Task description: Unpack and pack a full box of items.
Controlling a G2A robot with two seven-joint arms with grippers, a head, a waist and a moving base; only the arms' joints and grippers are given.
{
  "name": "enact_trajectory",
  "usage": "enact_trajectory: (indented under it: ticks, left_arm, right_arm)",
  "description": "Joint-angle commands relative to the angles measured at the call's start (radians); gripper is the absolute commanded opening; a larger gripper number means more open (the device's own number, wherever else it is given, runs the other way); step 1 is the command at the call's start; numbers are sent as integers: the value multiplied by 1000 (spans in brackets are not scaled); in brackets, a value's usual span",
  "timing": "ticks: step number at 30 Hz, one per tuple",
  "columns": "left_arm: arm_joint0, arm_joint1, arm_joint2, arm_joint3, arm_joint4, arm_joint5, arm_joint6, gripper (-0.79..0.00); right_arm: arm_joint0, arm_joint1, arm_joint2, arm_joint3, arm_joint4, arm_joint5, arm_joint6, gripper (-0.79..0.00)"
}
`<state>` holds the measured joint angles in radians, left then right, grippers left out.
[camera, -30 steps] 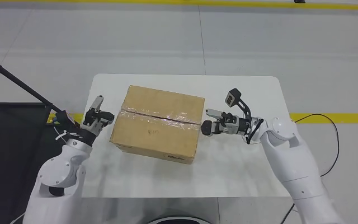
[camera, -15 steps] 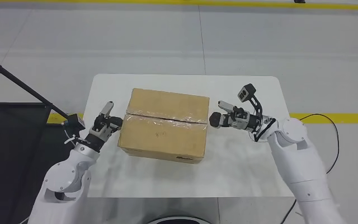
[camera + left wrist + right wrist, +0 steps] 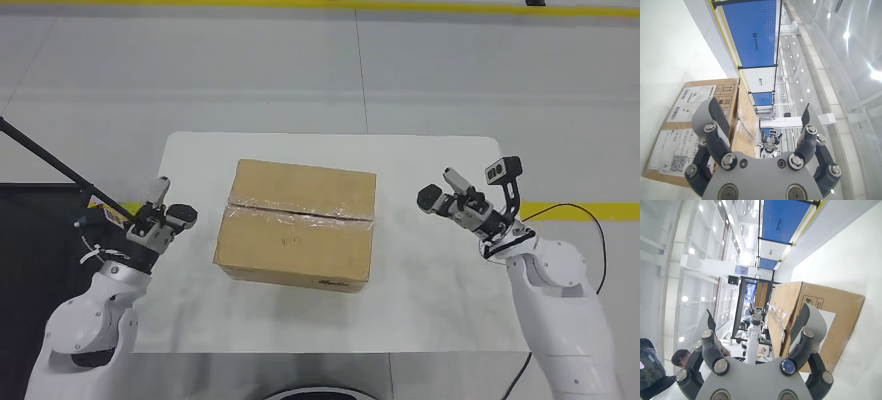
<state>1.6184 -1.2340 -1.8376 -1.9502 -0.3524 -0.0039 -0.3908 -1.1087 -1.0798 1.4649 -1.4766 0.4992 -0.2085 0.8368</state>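
A closed cardboard box (image 3: 297,222) sits in the middle of the white table (image 3: 440,300), its top seam sealed with clear tape. White shipping labels cover the end of the box (image 3: 683,121) that faces my left gripper (image 3: 761,111). The left gripper (image 3: 170,205) stands open a short way off that end, touching nothing. At the other end, my right gripper (image 3: 437,192) is open and apart from the box (image 3: 810,321). In its own wrist view the right gripper (image 3: 757,315) has nothing between its fingers.
A black panel with a slanted pole (image 3: 40,160) stands off the table's left edge. Yellow floor lines (image 3: 560,208) run past the table. Bare table surface lies on every side of the box.
Both grippers have drawn back from the box's ends, the left one to the left and the right one to the right. The box shifted slightly rightward and now rests alone.
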Motion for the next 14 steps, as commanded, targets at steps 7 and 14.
enact_trajectory:
  ticks: [7,14]
  left_arm:
    - [20,4,-63,7,-47,-46,-45,-1]
    - [20,4,-62,7,-46,-45,-42,0]
  right_arm:
    - [-1,0,2,-1,-2,-1,-2,-1]
    - [-2,0,2,-1,-2,-1,-2,-1]
